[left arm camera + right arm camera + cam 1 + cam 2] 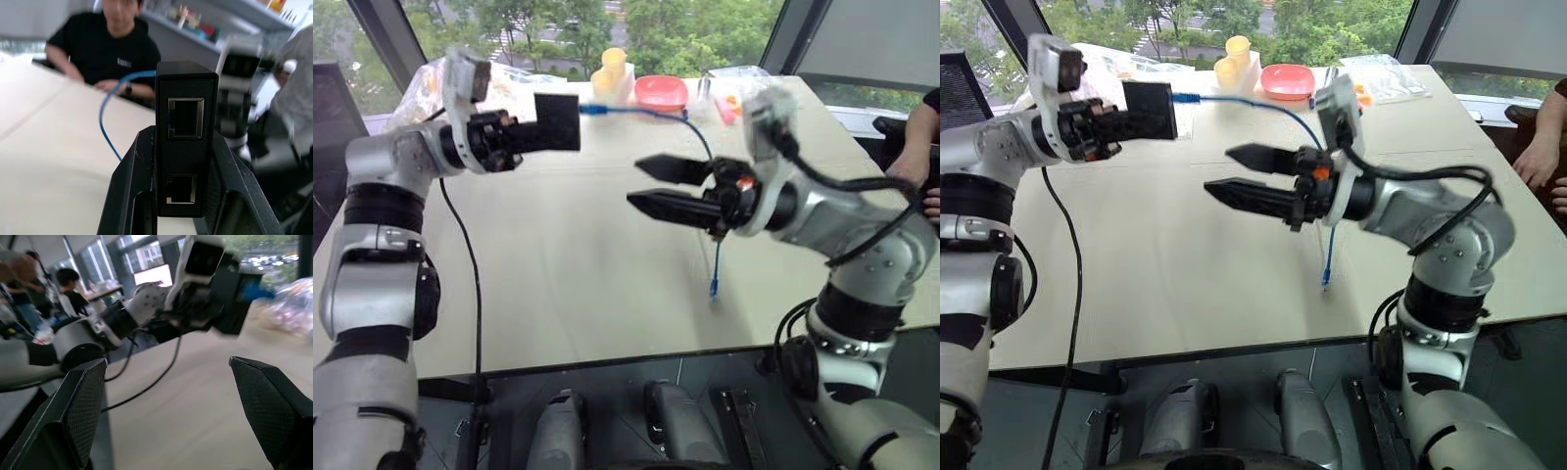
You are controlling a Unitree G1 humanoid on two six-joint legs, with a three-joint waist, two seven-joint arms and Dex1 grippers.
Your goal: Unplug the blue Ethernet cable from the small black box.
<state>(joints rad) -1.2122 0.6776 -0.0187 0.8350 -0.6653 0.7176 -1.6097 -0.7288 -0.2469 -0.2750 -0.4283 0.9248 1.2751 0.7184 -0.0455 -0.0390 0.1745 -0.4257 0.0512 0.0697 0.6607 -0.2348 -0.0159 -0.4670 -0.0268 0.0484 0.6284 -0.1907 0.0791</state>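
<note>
1. My left gripper [524,132] is clamped tight on the small black box [557,121]. It holds the box up in the air, above the far left part of the table [558,284].
2. The blue Ethernet cable [651,115] is plugged into the right side of the box. From there it runs right, bends down behind my other arm, and its loose plug [713,287] rests low on the table.
3. My right gripper [642,182] hangs in the middle, pointing left at the box. Its two black fingers are spread wide and hold nothing. It is not touching the cable yet.
4. Far behind sit a yellow cup [612,71] and a red bowl [661,92]. A person's hand [908,168] rests at the right edge. I need to stay away from all of them.
5. To do this step well, I think I should keep the box still, move the right fingers up to the blue plug [594,110] right at the box, pinch the plug itself and not the thin cord, then pull straight out to the right.
6. If I pull sideways, the box may twist out of my grip.
</note>
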